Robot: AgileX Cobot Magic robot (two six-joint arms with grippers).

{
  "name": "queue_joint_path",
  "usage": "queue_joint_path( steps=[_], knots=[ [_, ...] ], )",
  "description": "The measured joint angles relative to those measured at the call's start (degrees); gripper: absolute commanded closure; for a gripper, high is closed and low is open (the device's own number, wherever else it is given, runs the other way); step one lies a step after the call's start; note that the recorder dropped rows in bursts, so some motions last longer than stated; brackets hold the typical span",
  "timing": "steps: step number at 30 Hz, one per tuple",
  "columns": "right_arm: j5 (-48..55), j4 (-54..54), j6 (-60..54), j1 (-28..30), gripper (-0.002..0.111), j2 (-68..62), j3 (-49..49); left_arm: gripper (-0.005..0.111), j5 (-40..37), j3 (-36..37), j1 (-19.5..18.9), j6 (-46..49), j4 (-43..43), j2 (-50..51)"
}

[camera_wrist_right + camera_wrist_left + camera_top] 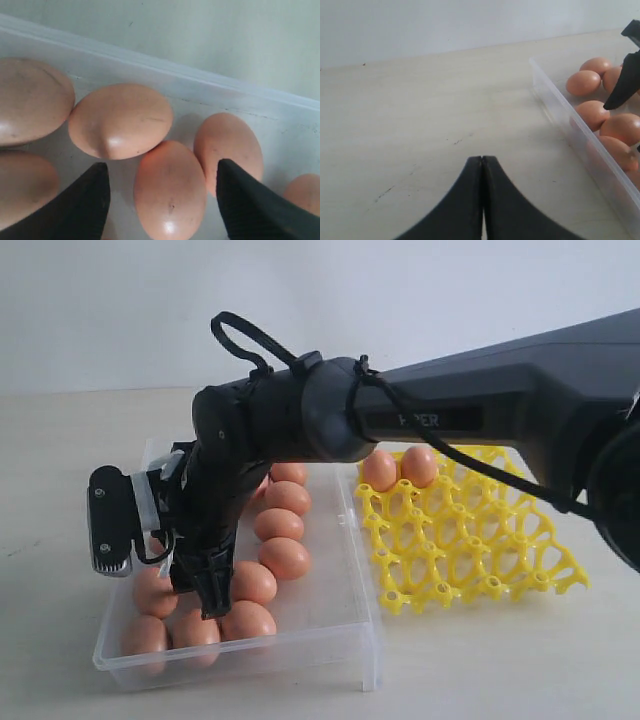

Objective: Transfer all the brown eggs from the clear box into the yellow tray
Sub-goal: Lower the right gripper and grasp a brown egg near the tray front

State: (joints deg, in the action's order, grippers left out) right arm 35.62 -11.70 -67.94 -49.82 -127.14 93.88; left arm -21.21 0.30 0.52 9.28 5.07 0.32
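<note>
Several brown eggs (285, 558) lie in the clear box (362, 575) at the left. The yellow tray (470, 540) stands to its right, with two eggs (380, 470) (418, 466) in its far-left cups. My right arm reaches across into the box. The right gripper (208, 595) points down among the eggs. In the right wrist view, the right gripper (161, 167) is open, its fingers on either side of one egg (170, 200) without touching it. My left gripper (482, 159) is shut and empty over bare table beside the box wall (560, 107).
The box eggs (583, 82) lie packed close together, neighbours touching the one between my right fingers. A right fingertip (622, 90) shows in the left wrist view. A pale wall rises behind the light wooden table (60, 440).
</note>
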Motion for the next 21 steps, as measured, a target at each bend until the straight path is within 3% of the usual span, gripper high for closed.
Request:
queue_joint_path(
  steps=[10, 16, 21],
  knots=[
    [-2.7, 4.38, 1.24, 0.0, 0.053, -3.35, 0.0, 0.107, 0.0, 0.0, 0.0, 0.0, 0.0, 0.0],
    [-4.0, 5.0, 2.82, 0.0, 0.108, -3.59, 0.0, 0.107, 0.0, 0.0, 0.0, 0.0, 0.0, 0.0],
    [-4.39, 5.0, 5.71, 0.0, 0.108, -2.65, -0.15, 0.107, 0.0, 0.0, 0.0, 0.0, 0.0, 0.0]
  ],
)
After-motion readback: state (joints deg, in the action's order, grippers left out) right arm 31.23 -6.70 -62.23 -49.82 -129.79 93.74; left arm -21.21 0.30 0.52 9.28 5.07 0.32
